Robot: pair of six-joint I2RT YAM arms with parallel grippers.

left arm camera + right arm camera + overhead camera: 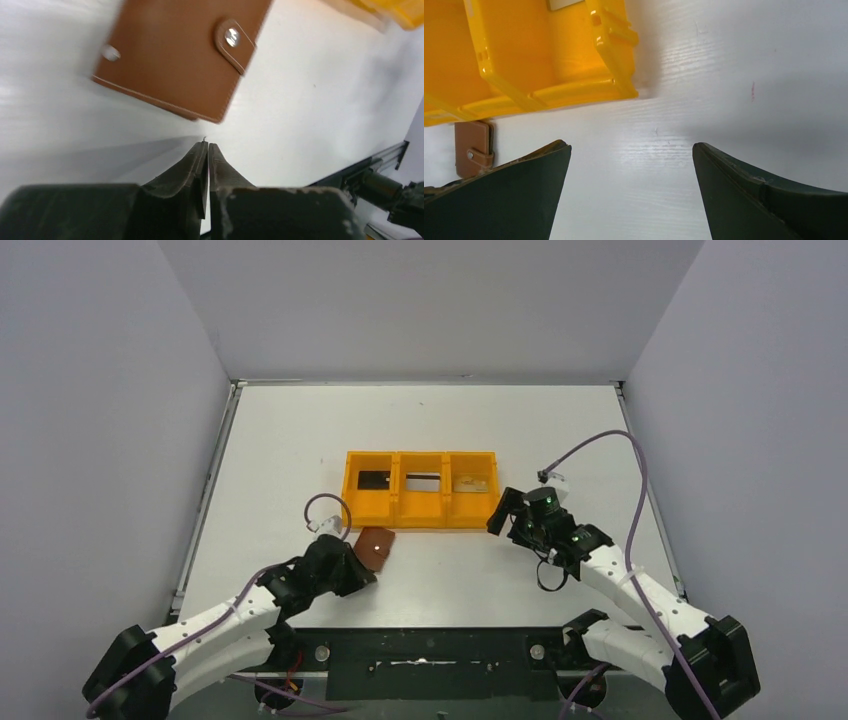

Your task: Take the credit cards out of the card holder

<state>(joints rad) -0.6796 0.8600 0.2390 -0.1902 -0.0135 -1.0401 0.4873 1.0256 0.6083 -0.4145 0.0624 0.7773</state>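
Note:
The card holder [375, 545] is a brown leather wallet lying folded shut on the white table, with its snap tab [231, 42] fastened. My left gripper [360, 563] is shut with nothing in it. Its tips [207, 144] sit just short of the card holder's [170, 55] near edge, apart from it. The credit cards lie in the orange tray [420, 518], one per compartment: black [373, 480], silvery grey [422, 483] and tan-gold [472, 483]. My right gripper [508, 512] stands open and empty [631, 146] over bare table, by the tray's right front corner [624, 85].
The tray stands mid-table, directly behind the card holder [471, 150]. Grey walls enclose the table on three sides. A black rail [430, 650] with both arm bases runs along the near edge. Purple cables [620, 455] loop over the arms.

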